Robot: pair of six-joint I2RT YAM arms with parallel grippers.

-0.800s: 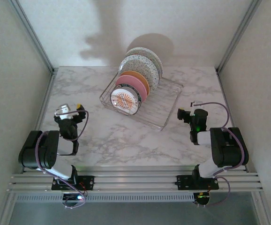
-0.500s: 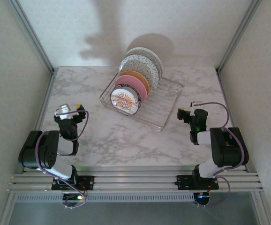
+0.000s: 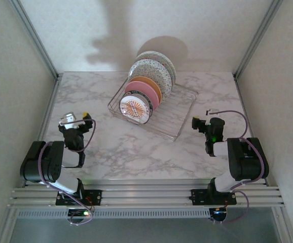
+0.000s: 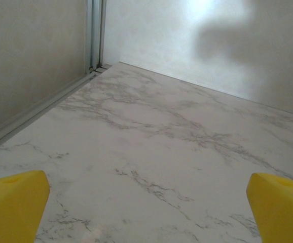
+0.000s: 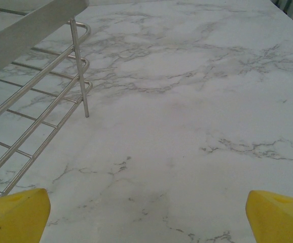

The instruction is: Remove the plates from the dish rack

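The left gripper (image 3: 76, 118) is spread wide and holds nothing. In the left wrist view its yellow fingertips (image 4: 14, 205) sit at the two bottom corners, with bare marble table (image 4: 151, 152) between them. The right gripper (image 3: 203, 117) is spread just as wide and is also empty. In the right wrist view its yellow fingertips (image 5: 277, 215) likewise frame bare marble. Neither gripper touches a plate or the rack.

Both wrist views cut the fingers off at the frame edge, so only the tips show. The right wrist view takes in just a corner of the rack (image 5: 79, 68), an upright post and some base wires. A pale strip crosses the top-left corner of that view, too cropped to identify.

From above, the rack (image 3: 179, 119) stands at the table's far middle, set at an angle. Six plates (image 3: 146, 86) stand on edge in it, overlapping. The sunburst plate (image 3: 135, 108) is nearest, then a dark-rimmed one, then pink (image 3: 147, 94), then orange (image 3: 147, 81), then two pale patterned ones (image 3: 151, 70) whose patterns are too small to read.

The plates lie beyond and to the right of the left gripper, well apart from it. The right gripper sits near the rack's right corner, with the plates beyond it to the left.
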